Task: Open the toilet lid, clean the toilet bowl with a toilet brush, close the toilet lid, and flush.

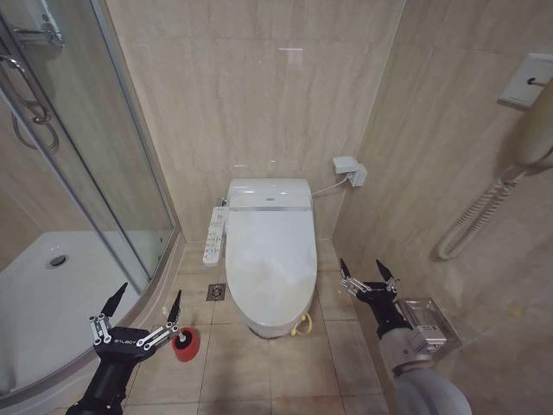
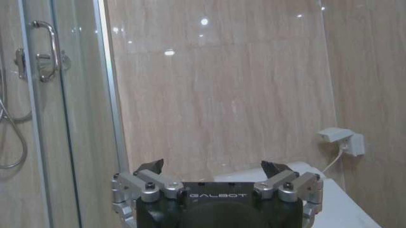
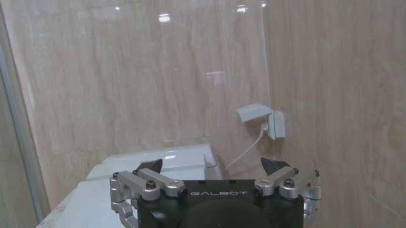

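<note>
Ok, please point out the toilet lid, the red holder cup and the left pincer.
toilet lid (image 1: 270, 259): head view, middle of the closed cover.
red holder cup (image 1: 185, 343): head view, its rim.
left pincer (image 1: 145, 303): head view, midway between the open fingertips.

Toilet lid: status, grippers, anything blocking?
Toilet lid down, untouched. Left gripper open, over the red holder. Right gripper open, right of toilet. Path to lid clear.

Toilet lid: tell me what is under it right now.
The toilet lid is shut flat, so whatever lies under it, including the bowl, is covered and cannot be seen. Showing below its front edge are the white base and a yellow loop on the floor side.
</note>
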### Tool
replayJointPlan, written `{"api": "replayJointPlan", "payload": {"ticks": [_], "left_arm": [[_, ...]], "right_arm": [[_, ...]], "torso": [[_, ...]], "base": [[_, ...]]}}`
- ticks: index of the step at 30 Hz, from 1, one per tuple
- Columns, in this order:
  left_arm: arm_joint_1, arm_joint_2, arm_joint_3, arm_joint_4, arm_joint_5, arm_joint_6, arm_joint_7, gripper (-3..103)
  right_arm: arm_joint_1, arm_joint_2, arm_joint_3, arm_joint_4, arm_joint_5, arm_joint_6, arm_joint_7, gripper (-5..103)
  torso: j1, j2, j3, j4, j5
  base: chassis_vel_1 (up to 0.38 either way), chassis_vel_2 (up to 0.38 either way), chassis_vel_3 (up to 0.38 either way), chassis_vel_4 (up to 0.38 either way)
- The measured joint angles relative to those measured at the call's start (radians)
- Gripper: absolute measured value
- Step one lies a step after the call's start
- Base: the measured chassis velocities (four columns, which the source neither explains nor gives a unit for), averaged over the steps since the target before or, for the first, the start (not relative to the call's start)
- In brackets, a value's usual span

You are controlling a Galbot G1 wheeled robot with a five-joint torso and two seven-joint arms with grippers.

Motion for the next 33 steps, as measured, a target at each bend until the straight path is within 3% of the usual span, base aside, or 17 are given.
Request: {"api": "replayJointPlan", "payload": {"ticks": [19,23,33], "left_arm": [[0.000,0.000,0.000,0.000,0.000,0.000,0.000,100],[0.000,0.000,0.000,0.000,0.000,0.000,0.000,100],[0.000,0.000,0.000,0.000,0.000,0.000,0.000,100]], "right_arm": [[-0.015,0.002,0.004,0.006,-0.010,0.000,-0.007,100],[-0.026,0.005,0.004,-0.001,-0.023,0.028,-0.008,100],[-0.220,0.036,-0.001,0.001,-0.039,0.102,-0.064,100]], "torso": [[0.000,0.000,0.000,0.0004,0.0000],[0.000,0.000,0.000,0.0002,0.0001],[0.000,0.000,0.000,0.0000,0.0000]], "base": [[-0.086,0.086,0.091,-0.087],[0.000,0.000,0.000,0.000],[0.000,0.000,0.000,0.000]]}}
